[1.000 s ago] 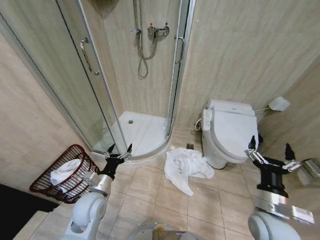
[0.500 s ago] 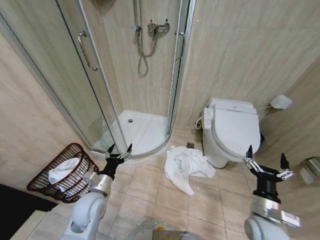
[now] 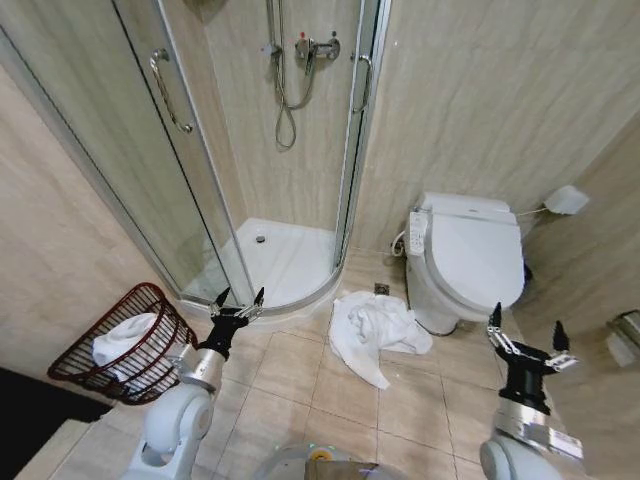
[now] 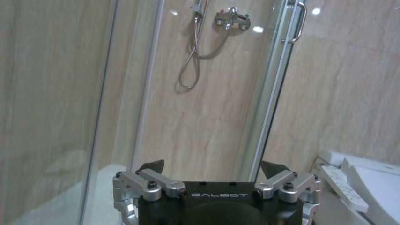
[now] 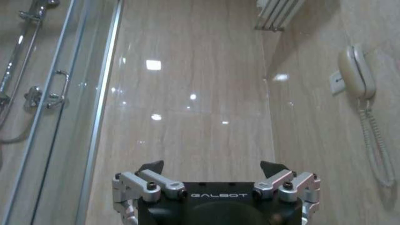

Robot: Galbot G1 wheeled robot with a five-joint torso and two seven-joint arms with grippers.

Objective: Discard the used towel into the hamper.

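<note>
a crumpled white towel (image 3: pixel 375 330) lies on the tiled floor between shower tray (image 3: pixel 285 262) and toilet (image 3: pixel 468 262). the hamper (image 3: pixel 75 352) leans by the left wall, white cloth inside. left end effector (image 3: pixel 238 304) and right end effector (image 3: pixel 524 331) hover open, empty.

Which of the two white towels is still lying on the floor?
The crumpled towel on the tiles beside the toilet; the other towel already sits inside the hamper.

Both arms are raised low in the head view; the left tool (image 3: pixel 238 301) and right tool (image 3: pixel 526 331) are held open, empty.
</note>
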